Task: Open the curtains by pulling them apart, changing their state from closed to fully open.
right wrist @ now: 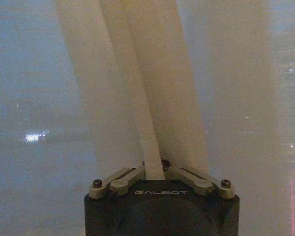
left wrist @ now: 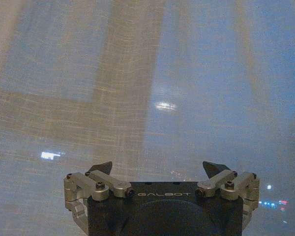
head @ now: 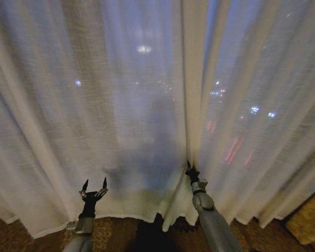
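Sheer white pleated curtains (head: 136, 105) hang closed across the whole head view, city lights glowing through them. The two panels meet at an overlapping edge (head: 191, 105) right of centre. My right gripper (head: 190, 169) is at that edge, low down, shut on a fold of the curtain's edge (right wrist: 152, 147), which runs up from between its fingers in the right wrist view. My left gripper (head: 94, 185) stands open in front of the left panel (left wrist: 152, 98), nothing between its fingers (left wrist: 102, 167), just short of the fabric.
The wavy hem (head: 126, 216) hangs just above a dark patterned carpet (head: 115, 233). A golden-yellow drape or cushion (head: 310, 220) shows at the lower right corner.
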Controlling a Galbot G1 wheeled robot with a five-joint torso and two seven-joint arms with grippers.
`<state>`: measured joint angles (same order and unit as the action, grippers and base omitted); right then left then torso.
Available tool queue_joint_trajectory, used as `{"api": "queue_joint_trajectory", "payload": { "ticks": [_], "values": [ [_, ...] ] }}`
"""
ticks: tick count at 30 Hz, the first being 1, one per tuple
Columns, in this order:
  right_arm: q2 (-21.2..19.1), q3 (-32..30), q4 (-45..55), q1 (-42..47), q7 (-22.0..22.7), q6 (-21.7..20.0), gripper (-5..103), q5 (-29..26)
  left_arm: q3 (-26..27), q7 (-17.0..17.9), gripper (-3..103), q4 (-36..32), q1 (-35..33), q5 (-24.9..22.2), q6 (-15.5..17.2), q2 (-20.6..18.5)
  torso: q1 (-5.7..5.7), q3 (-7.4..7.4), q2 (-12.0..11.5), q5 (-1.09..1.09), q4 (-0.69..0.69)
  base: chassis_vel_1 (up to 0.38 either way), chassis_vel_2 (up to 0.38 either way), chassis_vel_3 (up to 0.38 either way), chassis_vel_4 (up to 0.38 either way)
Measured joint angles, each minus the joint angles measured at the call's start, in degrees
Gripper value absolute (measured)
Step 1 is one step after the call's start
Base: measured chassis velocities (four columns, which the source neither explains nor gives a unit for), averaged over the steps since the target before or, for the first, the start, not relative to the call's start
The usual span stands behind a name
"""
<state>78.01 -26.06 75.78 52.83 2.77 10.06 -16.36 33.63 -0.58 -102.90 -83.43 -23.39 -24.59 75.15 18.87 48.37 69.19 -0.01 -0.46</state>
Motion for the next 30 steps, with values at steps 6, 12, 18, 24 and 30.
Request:
{"api": "queue_joint_trajectory", "payload": {
  "ticks": [6, 12, 18, 24, 30],
  "values": [
    [-0.08, -0.04, 0.14, 0.29, -0.11, 0.01, 0, -0.05, 0.0, 0.0, 100, 0.0, 0.0, 0.0, 0.0, 0.0, 0.0, 0.0, 0.0, 0.01, 0.0, -0.354, -0.347, 0.37, 0.344],
    [-0.1, -0.05, 0.29, 0.39, -0.16, 0.04, 0, -0.06, 0.0, 0.0, 100, 0.0, 0.0, 0.0, 0.0, 0.0, 0.01, 0.01, 0.0, 0.0, 0.0, -0.365, -0.368, 0.371, 0.354],
    [-0.1, -0.06, 0.48, 0.48, -0.17, 0.04, 0, -0.12, 0.0, 0.0, 100, 0.0, 0.0, 0.0, 0.0, 0.0, 0.01, 0.0, 0.0, 0.0, 0.0, -0.365, -0.345, 0.355, 0.354],
    [-0.35, -0.17, 0.77, 0.66, -0.13, 0.04, 0, -0.35, 0.0, 0.0, 100, 0.0, 0.0, 0.0, 0.0, 0.0, 0.01, 0.0, 0.0, -0.01, 0.0, -0.348, -0.363, 0.338, 0.354],
    [-0.71, -0.49, 1.02, 0.96, 0.25, 0.01, 0, -0.75, 0.0, 0.0, 100, 0.0, 0.0, 0.0, 0.0, 0.0, 0.01, 0.0, 0.0, -0.01, 0.0, -0.353, -0.349, 0.35, 0.348]
  ]
}}
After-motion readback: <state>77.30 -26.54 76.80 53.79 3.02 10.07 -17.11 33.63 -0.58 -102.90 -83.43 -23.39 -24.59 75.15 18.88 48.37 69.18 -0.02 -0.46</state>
